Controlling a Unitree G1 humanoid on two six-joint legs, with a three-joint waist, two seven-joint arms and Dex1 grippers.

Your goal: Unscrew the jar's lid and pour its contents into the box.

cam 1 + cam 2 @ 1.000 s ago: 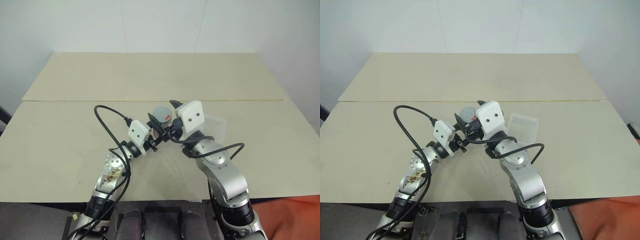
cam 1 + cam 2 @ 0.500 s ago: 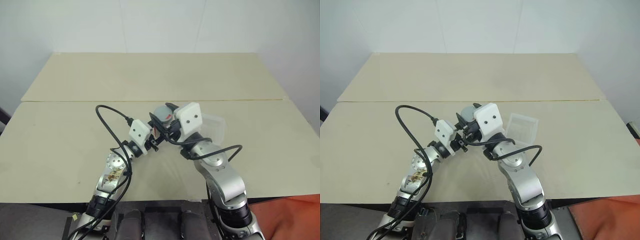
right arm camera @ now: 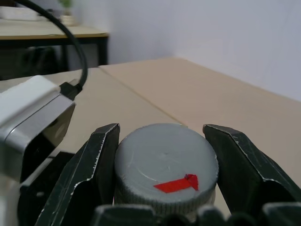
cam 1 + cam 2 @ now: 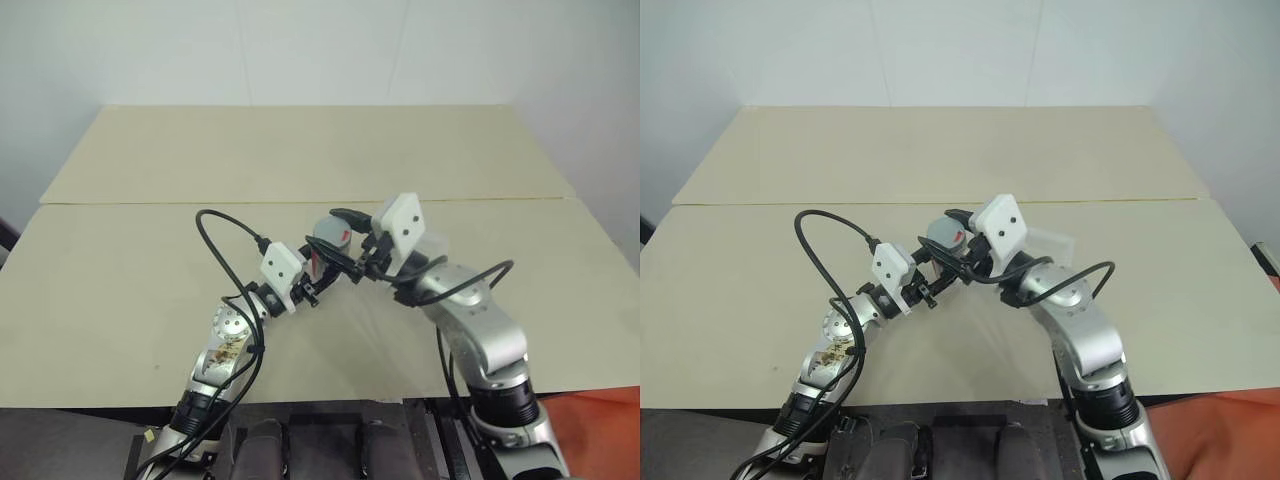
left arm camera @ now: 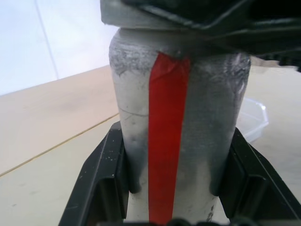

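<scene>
Centre of the head views: the left gripper holds the jar upright above the table, fingers clamped against both sides of its body. The right gripper has its fingers closed on the lid from either side; the lid sits on the jar and carries a red mark, and a red strip runs down the jar's label. The box, clear plastic, lies on the table just right of centre, partly behind the right arm; contents cannot be made out. The table's seam crosses the frame behind the grippers, with bare surface to the left, right and upper parts.
</scene>
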